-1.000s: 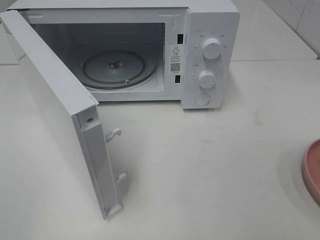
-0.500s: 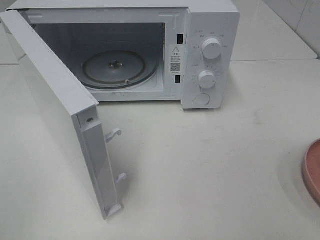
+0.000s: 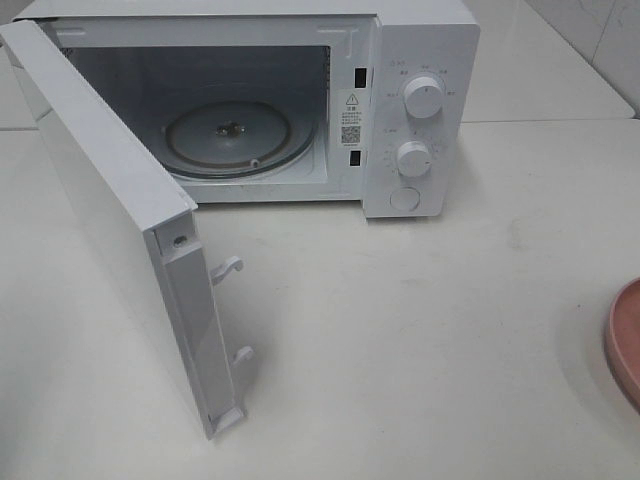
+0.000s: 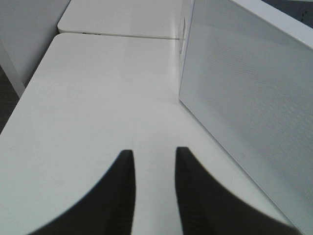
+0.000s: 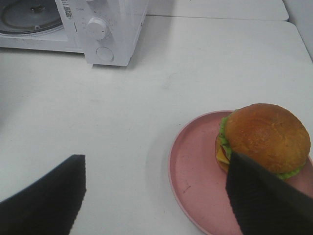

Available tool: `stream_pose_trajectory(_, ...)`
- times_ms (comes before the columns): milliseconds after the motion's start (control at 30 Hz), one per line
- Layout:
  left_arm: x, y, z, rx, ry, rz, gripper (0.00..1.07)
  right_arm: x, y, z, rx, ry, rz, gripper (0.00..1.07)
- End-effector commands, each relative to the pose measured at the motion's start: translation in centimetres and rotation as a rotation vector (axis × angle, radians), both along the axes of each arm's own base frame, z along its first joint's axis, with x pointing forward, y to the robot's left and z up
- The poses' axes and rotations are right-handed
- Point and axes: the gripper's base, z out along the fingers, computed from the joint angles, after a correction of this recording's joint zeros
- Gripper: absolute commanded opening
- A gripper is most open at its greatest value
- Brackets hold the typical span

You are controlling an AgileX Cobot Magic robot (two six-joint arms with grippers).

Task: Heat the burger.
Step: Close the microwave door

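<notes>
The burger (image 5: pixel 266 134), with a golden-brown bun, green lettuce and yellow cheese, sits on a pink plate (image 5: pixel 195 166) in the right wrist view. My right gripper (image 5: pixel 154 161) hovers above the table with its jaws wide open and nothing between them. One of its fingers (image 5: pixel 264 196) covers the burger's near edge. My left gripper (image 4: pixel 154 152) stands beside the microwave's door panel (image 4: pixel 249 98), its fingers a narrow gap apart with only bare table between. Neither gripper shows in the exterior high view, where the burger is out of frame.
The white microwave (image 3: pixel 420 40) stands at the back with its door (image 3: pixel 100 190) swung out toward the front left. Its glass turntable (image 3: pixel 235 135) is bare. Only the pink plate's edge (image 3: pixel 625 340) shows at the far right. Two knobs (image 3: pixel 422 97) sit on the control panel.
</notes>
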Motion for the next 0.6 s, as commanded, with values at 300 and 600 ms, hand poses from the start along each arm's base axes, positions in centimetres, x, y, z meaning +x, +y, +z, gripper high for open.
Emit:
stream_pose_trajectory(300, 4.4, 0.7, -2.8, -0.001, -0.057, 0.033, 0.00, -0.4, -0.1, 0.0, 0.000, -0.039, -0.004, 0.76)
stream_pose_trajectory(600, 7.0, 1.4, -6.1, 0.053, -0.212, 0.066, 0.00, -0.4, -0.1, 0.0, 0.000, -0.039, -0.004, 0.76)
